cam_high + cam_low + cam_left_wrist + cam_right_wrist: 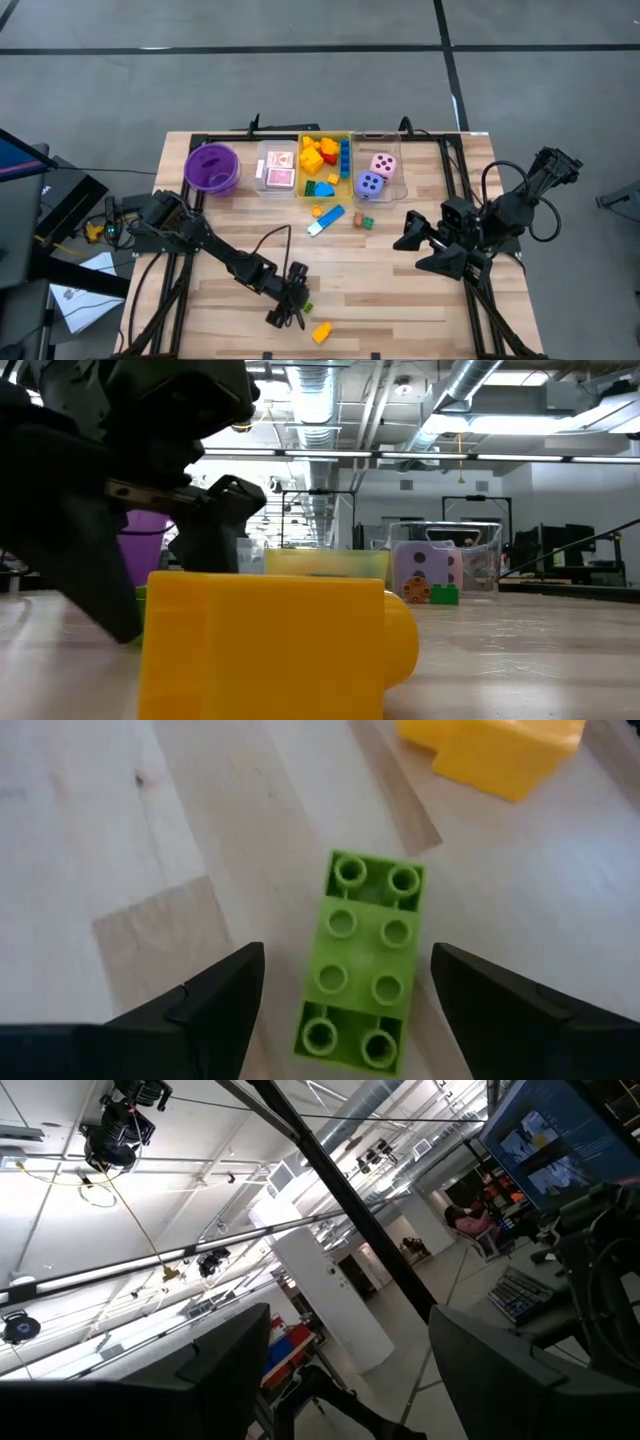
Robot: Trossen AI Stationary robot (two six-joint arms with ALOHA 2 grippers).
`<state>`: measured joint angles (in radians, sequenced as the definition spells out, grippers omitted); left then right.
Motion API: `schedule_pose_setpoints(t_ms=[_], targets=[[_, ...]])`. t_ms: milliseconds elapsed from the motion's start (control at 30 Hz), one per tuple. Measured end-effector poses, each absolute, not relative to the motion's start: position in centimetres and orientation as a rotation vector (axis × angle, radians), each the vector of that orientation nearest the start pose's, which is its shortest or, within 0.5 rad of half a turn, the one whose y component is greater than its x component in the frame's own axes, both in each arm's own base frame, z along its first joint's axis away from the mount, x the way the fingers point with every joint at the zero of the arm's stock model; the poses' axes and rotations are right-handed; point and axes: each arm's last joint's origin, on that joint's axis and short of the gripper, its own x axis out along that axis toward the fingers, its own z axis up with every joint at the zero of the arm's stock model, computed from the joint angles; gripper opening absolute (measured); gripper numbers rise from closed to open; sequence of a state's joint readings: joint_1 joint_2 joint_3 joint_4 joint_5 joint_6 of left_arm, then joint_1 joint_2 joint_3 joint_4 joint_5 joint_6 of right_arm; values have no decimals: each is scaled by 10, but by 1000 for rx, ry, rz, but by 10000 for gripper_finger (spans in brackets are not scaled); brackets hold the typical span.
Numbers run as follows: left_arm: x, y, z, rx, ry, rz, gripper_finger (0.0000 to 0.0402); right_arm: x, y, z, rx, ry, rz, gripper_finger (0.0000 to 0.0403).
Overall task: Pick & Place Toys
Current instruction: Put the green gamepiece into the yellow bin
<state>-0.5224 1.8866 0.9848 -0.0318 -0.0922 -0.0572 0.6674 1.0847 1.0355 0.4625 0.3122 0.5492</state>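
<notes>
Yellow block (275,645) hides most of green block (362,960) between open left fingers (215,1005)

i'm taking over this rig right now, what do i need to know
Left gripper: open, low over the table's near edge, fingers either side of a green block, not gripping it.
Right gripper: open, empty, raised at the table's right side.
Done: yellow bin holds mixed blocks; pink die and purple die are in the clear bin; cards in another bin.
Left: green block, yellow block beside it, and a few loose pieces in front of the bins.
</notes>
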Motion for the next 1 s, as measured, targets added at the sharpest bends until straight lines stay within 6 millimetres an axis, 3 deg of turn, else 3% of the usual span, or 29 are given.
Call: schedule_pose_setpoints(t_ms=[767, 1000], targets=[[313, -177, 123, 229, 895, -365, 280, 187, 136, 423, 733, -263, 446, 266], [313, -177, 123, 229, 896, -364, 248, 187, 136, 423, 733, -263, 446, 266]])
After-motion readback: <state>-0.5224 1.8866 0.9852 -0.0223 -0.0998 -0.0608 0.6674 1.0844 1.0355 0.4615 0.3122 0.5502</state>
